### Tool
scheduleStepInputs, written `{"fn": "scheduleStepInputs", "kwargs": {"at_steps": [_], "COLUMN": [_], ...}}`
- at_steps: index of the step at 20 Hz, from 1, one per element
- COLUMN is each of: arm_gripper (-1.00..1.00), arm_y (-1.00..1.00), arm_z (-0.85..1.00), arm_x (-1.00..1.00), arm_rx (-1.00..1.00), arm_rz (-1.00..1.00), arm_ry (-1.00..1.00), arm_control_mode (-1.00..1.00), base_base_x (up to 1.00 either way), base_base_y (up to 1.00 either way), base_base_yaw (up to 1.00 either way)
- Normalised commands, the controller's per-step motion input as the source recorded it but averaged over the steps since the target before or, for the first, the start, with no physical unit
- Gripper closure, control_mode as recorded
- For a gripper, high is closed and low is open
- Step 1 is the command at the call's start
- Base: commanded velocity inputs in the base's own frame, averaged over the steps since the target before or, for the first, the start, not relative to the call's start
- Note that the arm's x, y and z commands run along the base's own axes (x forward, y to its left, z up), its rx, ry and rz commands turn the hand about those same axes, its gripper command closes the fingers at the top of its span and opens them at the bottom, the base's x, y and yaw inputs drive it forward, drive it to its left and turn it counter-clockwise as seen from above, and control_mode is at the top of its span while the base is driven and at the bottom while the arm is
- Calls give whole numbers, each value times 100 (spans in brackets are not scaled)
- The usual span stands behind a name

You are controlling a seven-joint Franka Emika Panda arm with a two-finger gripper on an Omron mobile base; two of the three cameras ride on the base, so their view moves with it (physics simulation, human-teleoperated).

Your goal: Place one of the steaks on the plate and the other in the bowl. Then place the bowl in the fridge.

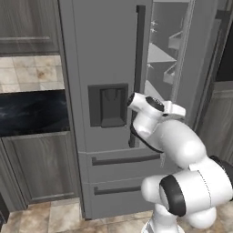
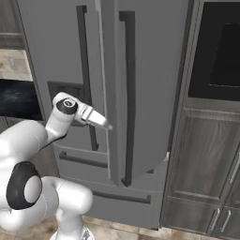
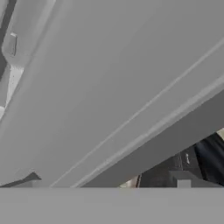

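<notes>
Fridge (image 1: pixel 104 59) right door (image 2: pixel 140 93) stands ajar, the end effector (image 2: pixel 107 125) spread wide and empty just beside its edge; best push it steadily outward for full clearance.

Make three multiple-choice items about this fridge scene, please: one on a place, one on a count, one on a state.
1. The dispenser recess of the fridge sits in: A the shut door; B the open door; C a drawer.
2. Drawers under the doors: A one; B two; C four.
3. The door without the recess is: A shut; B swung partly open; C taken off.
Answers: 1 A, that door lies flush; 2 B, two horizontal handles show; 3 B, the inner shelves show past it.
</notes>
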Motion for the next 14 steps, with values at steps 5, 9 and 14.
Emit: {"fn": "scheduleStepInputs", "kwargs": {"at_steps": [5,9,14], "arm_gripper": [-100,-100,-100], "arm_y": [-100,-100,-100], "arm_z": [0,0,0], "arm_x": [-69,-46,-40], "arm_rx": [4,12,15], "arm_rz": [-6,-2,-1], "arm_ry": [-10,-3,-3], "arm_control_mode": [-100,-100,-100], "base_base_x": [0,0,0], "base_base_y": [0,0,0], "base_base_yaw": [0,0,0]}}
